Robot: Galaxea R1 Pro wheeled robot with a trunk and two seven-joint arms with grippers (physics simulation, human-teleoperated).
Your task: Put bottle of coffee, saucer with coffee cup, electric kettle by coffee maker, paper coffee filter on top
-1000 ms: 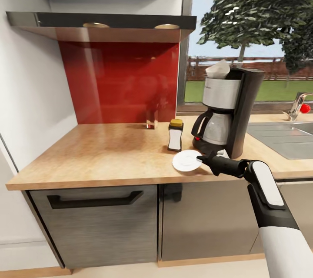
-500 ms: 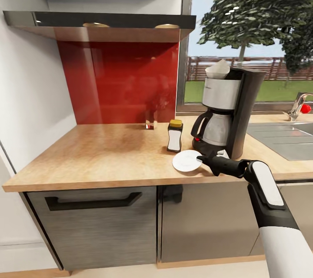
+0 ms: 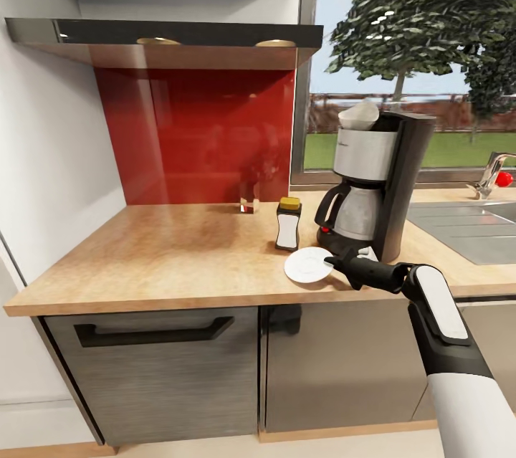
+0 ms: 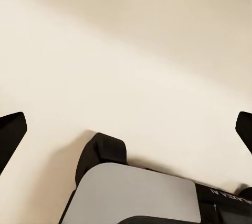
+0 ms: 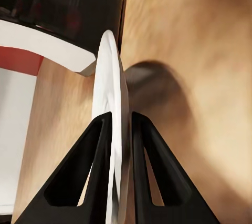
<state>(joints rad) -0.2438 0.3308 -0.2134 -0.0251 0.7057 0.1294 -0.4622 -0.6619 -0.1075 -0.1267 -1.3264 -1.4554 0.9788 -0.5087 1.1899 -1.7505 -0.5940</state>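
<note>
On the kitchen countertop (image 3: 165,257), your right gripper (image 3: 331,262) pinches the rim of the saucer (image 3: 308,264), just in front of the coffee maker (image 3: 376,182) with the paper coffee filter (image 3: 358,114) on top; the bottle of coffee (image 3: 289,223) stands beside it. Your left gripper's fingers (image 4: 11,134) are spread wide, holding nothing.

red backsplash (image 3: 197,135) | window (image 3: 416,56) with tree (image 3: 423,6) | steel sink (image 3: 466,225), faucet (image 3: 491,173)

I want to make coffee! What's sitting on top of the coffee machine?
A white paper coffee filter sits in the top of the coffee maker, its crinkled cone poking above the rim. The filter's lower part is hidden inside the basket.
</note>
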